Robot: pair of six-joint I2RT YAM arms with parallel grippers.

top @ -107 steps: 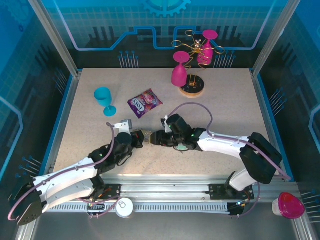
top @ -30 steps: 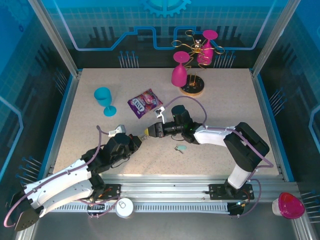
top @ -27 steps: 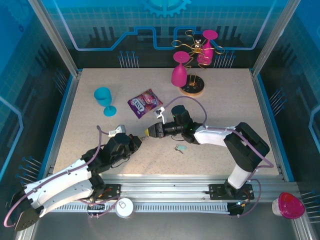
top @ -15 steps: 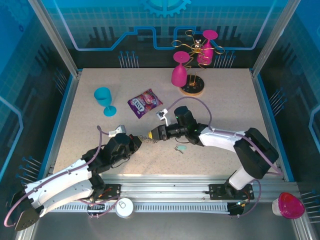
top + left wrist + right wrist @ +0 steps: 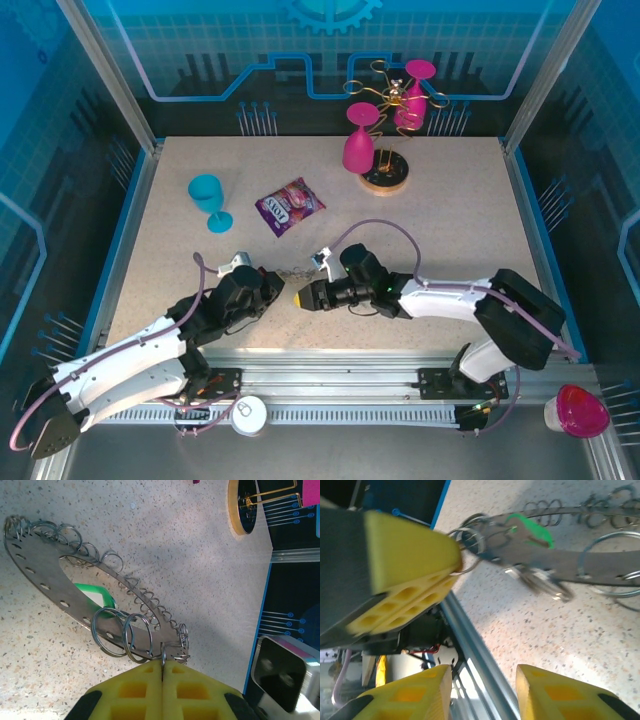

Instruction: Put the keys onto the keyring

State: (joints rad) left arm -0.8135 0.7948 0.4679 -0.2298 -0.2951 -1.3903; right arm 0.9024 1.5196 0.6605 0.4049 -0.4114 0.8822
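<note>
Backing nearward from the snack packet [image 5: 289, 206], the right claw [image 5: 303, 298] has released. Near that packet, the left claw [image 5: 162, 672] clenches the keyring [image 5: 40, 560], green key [image 5: 95, 594] against it. Best keep the ring pinned steady for threading.

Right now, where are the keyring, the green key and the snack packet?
keyring [image 5: 40, 555], left wrist view, flat metal band.
green key [image 5: 91, 589], left wrist view, its green head.
snack packet [image 5: 290, 206], top external view, packet's middle.

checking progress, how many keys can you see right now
1: a green-headed key showing through the opening of the keyring, near the shut jaws of the left gripper. Another may be hidden under the right arm.
</note>
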